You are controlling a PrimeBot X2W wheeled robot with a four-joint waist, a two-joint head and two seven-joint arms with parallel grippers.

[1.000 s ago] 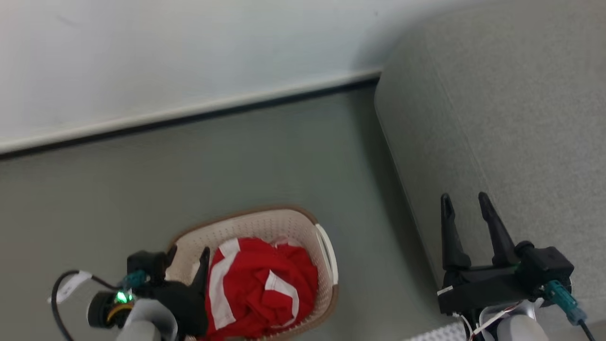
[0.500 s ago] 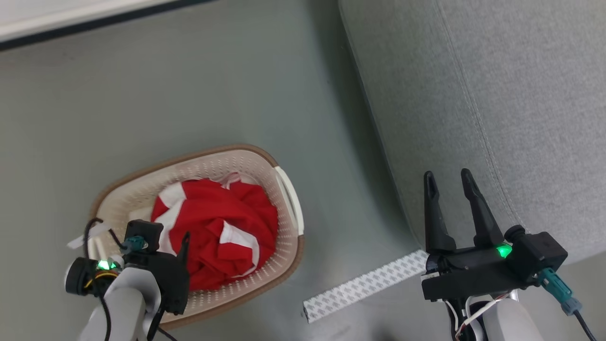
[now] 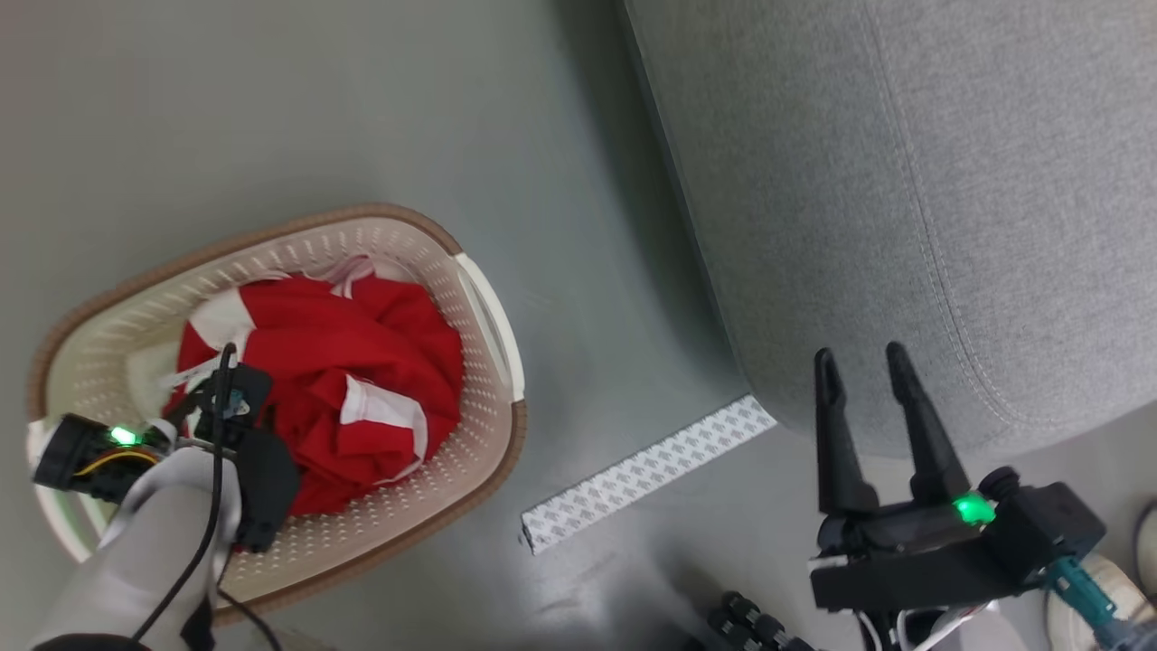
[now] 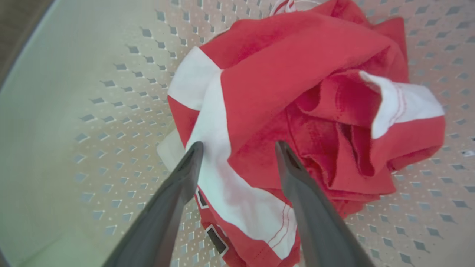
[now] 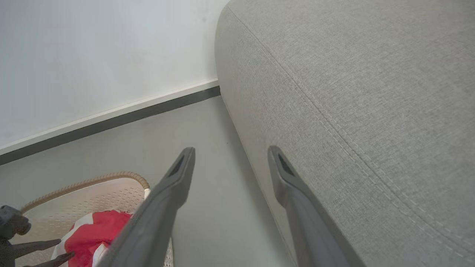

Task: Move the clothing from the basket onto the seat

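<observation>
The clothing (image 3: 334, 380) is a crumpled red jersey with white panels, lying in the cream perforated basket (image 3: 493, 398) on the floor. My left arm reaches down into the basket from the lower left. In the left wrist view my left gripper (image 4: 239, 144) is open, its fingers either side of a red and white fold of the clothing (image 4: 297, 92); whether they touch it I cannot tell. My right gripper (image 3: 860, 354) is open and empty in front of the grey seat (image 3: 904, 181), by its rounded front corner. The right wrist view has the right gripper (image 5: 232, 150), the seat (image 5: 352, 92) and the basket (image 5: 92, 189).
A white patterned strip (image 3: 646, 470) lies on the grey-green floor (image 3: 271, 108) between basket and seat. A white wall with a dark baseboard (image 5: 111, 118) runs behind. A dark ribbed part (image 3: 750, 624) sits at the bottom edge.
The head camera has tilted down, so wall and baseboard left its view. My left gripper has gone down into the basket over the clothing. The right gripper stays open by the seat.
</observation>
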